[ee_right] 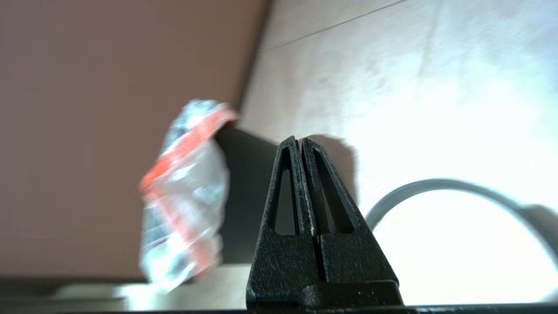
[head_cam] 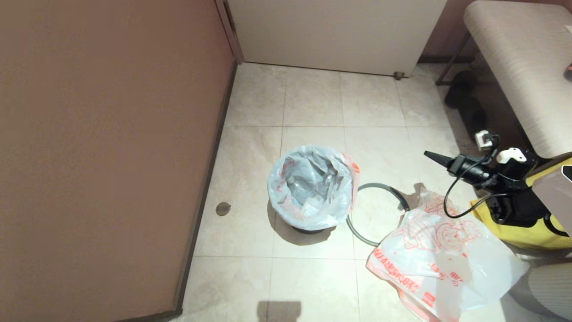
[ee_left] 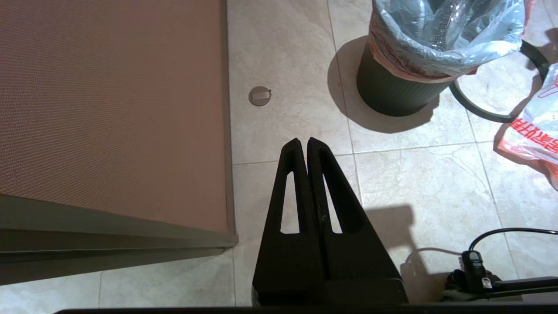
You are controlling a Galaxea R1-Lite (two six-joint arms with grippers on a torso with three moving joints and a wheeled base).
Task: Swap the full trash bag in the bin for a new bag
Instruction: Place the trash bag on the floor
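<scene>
The bin (head_cam: 308,229) is a small black wastebasket on the tiled floor, lined with the full trash bag (head_cam: 313,188), whose pink-red handles fold over the top. Its grey ring rim (head_cam: 380,184) lies on the floor to the right. The new bag (head_cam: 442,255), white with orange-red cartoon print, lies crumpled over part of the ring. My right gripper (head_cam: 426,154) is shut and empty, in the air right of the bin and pointing toward it. The right wrist view shows its tips (ee_right: 297,140) before the bin (ee_right: 244,192) and bag (ee_right: 187,192). My left gripper (ee_left: 304,140) is shut and empty above the floor, well short of the bin (ee_left: 392,93).
A brown wall panel (head_cam: 111,156) runs along the left, a white door (head_cam: 335,31) stands at the back. A padded bench (head_cam: 527,67) with dark shoes (head_cam: 464,98) under it is at the right. A yellow bag (head_cam: 527,232) sits behind my right arm. A round floor cap (head_cam: 222,208) lies near the wall.
</scene>
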